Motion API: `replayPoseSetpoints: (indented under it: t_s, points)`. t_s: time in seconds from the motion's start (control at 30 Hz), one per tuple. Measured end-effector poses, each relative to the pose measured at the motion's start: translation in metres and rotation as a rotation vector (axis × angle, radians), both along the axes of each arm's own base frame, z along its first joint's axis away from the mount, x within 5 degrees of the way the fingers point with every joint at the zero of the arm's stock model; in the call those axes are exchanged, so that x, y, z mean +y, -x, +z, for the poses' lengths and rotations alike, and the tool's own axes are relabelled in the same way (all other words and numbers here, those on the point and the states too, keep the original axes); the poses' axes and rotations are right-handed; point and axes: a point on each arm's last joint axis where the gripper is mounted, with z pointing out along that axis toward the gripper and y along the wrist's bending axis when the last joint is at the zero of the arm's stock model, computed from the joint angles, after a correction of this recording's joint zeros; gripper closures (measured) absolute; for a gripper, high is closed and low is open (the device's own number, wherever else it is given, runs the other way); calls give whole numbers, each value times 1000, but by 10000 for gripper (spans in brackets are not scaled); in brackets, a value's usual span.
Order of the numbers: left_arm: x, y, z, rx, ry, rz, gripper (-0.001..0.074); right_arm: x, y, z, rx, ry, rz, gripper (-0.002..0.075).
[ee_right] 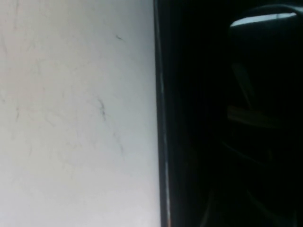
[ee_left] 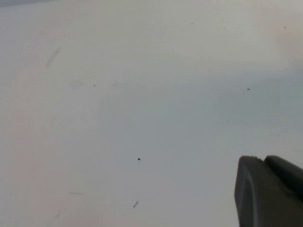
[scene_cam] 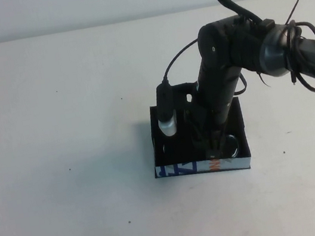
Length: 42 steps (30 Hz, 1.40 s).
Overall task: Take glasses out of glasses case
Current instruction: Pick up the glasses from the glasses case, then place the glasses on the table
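Reaching into the glasses case [scene_cam: 203,168]: your right claw [scene_cam: 215,144], on a white, speckled table [scene_cam: 58,140].
Blue shapes, orange mark, unreadable; right claw's grip unclear; left claw [ee_left: 270,189] over bare table, state unclear.

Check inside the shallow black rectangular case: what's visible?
Right gripper reaches down into the shallow black rectangular case; a lens rim of the dark glasses shows beside it. Rest is covered. Left gripper is over bare table.

Glasses case [scene_cam: 203,168] mid-table [scene_cam: 53,111], right gripper [scene_cam: 213,145] inside it, apparently over glasses [scene_cam: 229,144]
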Motion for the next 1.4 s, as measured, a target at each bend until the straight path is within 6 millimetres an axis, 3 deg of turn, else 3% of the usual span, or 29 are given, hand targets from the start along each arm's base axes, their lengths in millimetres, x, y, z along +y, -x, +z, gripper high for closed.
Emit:
replayPoseSetpoints:
  t_s: [0.2, 0.3, 0.47, 0.6, 0.73, 0.8, 0.9, 1.1, 1.27, 1.4]
  points:
    - [0, 0, 0, 0, 0, 0, 739, -1, -1, 2, 17, -4, -7, 659]
    - [0, 0, 0, 0, 0, 0, 739, -1, -2, 15, 11, -13, -32, 669]
    - [0, 0, 0, 0, 0, 0, 739, -2, -3, 73, -96, -86, -136, 669]
    - [0, 0, 0, 0, 0, 0, 739, -12, 9, 125, -124, -185, -361, 669]
    - [0, 0, 0, 0, 0, 0, 739, -34, 24, 156, -63, -279, -616, 669]
    - [0, 0, 0, 0, 0, 0, 739, -50, 34, 161, -8, -290, -785, 669]
    - [0, 0, 0, 0, 0, 0, 739, -77, 51, 152, 13, -208, -1030, 669]
    - [0, 0, 0, 0, 0, 0, 739, -139, 93, 115, 8, -16, -1296, 669]
    - [0, 0, 0, 0, 0, 0, 739, -183, 97, 80, 41, -140, -1484, 669]
    - [0, 0, 0, 0, 0, 0, 739, -191, 91, 49, 66, -182, -1529, 670]
